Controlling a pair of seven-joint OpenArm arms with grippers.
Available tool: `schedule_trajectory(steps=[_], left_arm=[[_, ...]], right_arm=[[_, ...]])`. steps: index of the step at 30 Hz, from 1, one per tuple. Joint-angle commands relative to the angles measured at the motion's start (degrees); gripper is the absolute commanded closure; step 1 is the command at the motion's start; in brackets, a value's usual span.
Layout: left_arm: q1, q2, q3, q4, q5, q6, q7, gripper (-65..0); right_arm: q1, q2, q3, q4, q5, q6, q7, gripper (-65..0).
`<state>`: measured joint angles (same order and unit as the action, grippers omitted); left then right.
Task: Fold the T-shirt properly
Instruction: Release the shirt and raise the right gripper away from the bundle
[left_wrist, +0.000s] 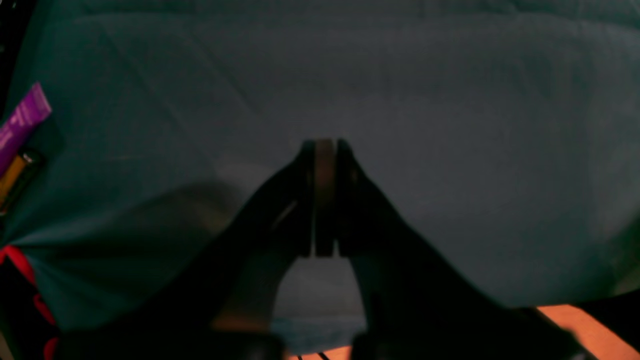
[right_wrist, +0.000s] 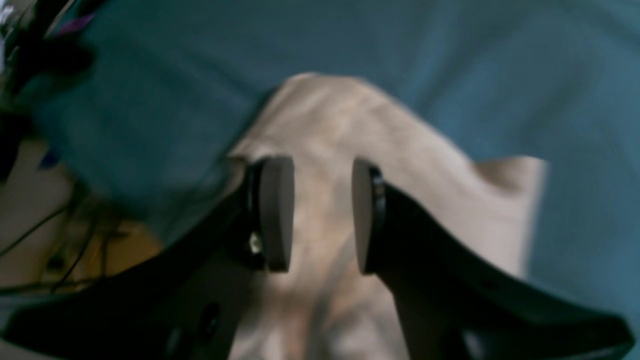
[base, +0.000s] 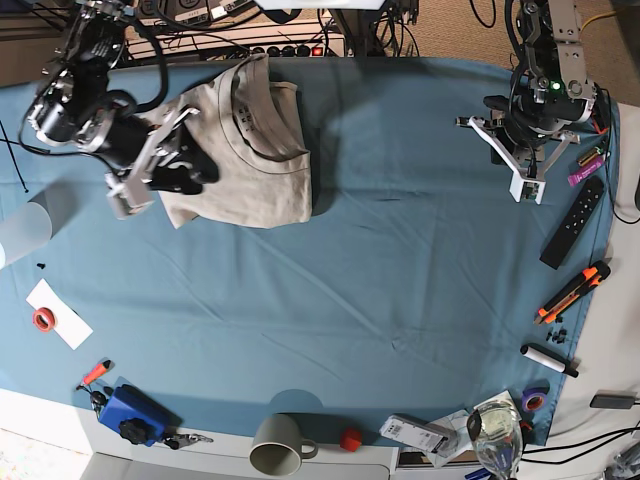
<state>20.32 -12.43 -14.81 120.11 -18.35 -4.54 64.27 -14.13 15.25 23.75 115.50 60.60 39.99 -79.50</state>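
Note:
The beige T-shirt (base: 255, 150) lies partly folded at the back of the teal tablecloth (base: 400, 280), its collar facing up. My right gripper (base: 200, 172) hovers over the shirt's left edge. In the right wrist view the right gripper (right_wrist: 320, 215) is open, with tan T-shirt (right_wrist: 345, 130) fabric below the gap and nothing pinched between the pads (right_wrist: 277, 215). My left gripper (base: 527, 185) hangs over the cloth at the far right, away from the shirt. In the left wrist view the left gripper (left_wrist: 325, 150) is shut, with only bare tablecloth (left_wrist: 450, 125) ahead of it.
Near the right edge lie a black remote (base: 565, 235), an orange cutter (base: 572, 290), a marker (base: 548, 360) and a purple pen (base: 585, 168). A mug (base: 280, 445) and a blue object (base: 130, 412) sit at the front. A translucent cup (base: 20, 230) and a red tape roll (base: 45, 320) lie left.

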Motion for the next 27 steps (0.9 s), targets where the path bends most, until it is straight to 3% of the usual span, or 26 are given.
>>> schedule_trajectory(steps=[1, 5, 15, 19, 24, 27], left_arm=[[-0.2, -0.4, -0.3, 1.0, -1.1, 0.0, -0.9, 0.0], [-0.2, 0.3, -0.3, 1.0, -4.4, -3.0, -0.9, 0.0], [-2.1, 0.3, -0.3, 1.0, -20.2, -16.7, -2.1, 0.0], [-2.6, 0.3, 0.9, 1.0, -21.6, -18.0, -2.1, 0.0], [-2.5, 0.3, 4.6, 1.0, -21.9, -18.0, -0.8, 0.0], [-2.5, 0.3, 7.8, 1.0, -22.4, -18.1, -0.8, 0.0]], right_arm=[[0.3, 0.5, 0.3, -1.4, 0.9, 0.0, 0.6, -20.6], [0.3, 0.5, -0.5, -9.4, 1.5, 0.0, 0.6, -20.6], [1.0, 0.5, -0.8, -14.0, -6.3, 0.0, 2.7, -20.6], [1.0, 0.5, -0.8, -14.0, -6.4, 0.0, 3.7, -20.6], [1.0, 0.8, 0.5, -10.5, 3.7, 0.0, 2.1, -20.6], [0.9, 0.8, 5.0, -4.8, 2.7, 0.0, 2.0, -20.6]])
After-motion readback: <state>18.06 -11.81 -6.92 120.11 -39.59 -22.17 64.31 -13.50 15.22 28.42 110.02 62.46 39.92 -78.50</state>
